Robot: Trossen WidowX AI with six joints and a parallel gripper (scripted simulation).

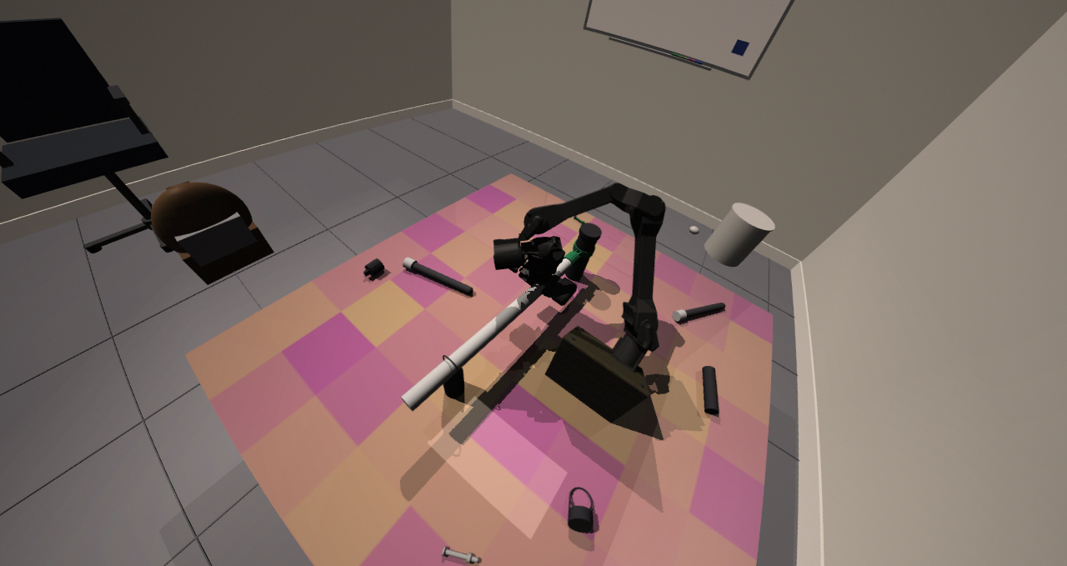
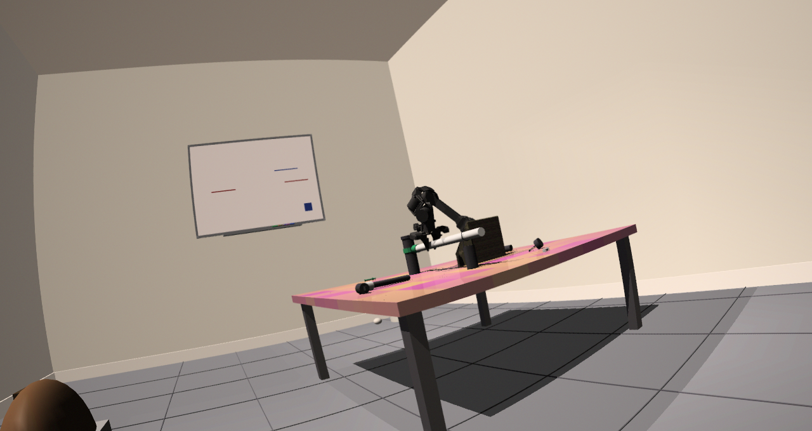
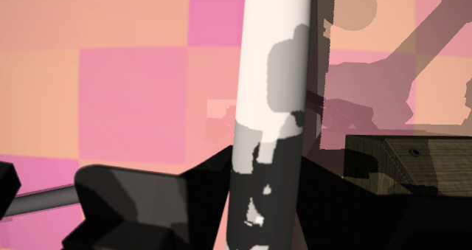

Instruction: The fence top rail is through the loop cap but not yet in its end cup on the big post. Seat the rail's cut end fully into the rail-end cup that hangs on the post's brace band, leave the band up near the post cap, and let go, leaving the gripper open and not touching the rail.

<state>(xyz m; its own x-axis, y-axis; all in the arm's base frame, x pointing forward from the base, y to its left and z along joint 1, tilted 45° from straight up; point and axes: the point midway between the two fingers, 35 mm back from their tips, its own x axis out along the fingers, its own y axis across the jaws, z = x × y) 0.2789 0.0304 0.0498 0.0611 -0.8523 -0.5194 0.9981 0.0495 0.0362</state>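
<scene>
White rail through near loop, your gripper part-open, clamped on it; far end at green cup, full seating unclear, release left.
</scene>
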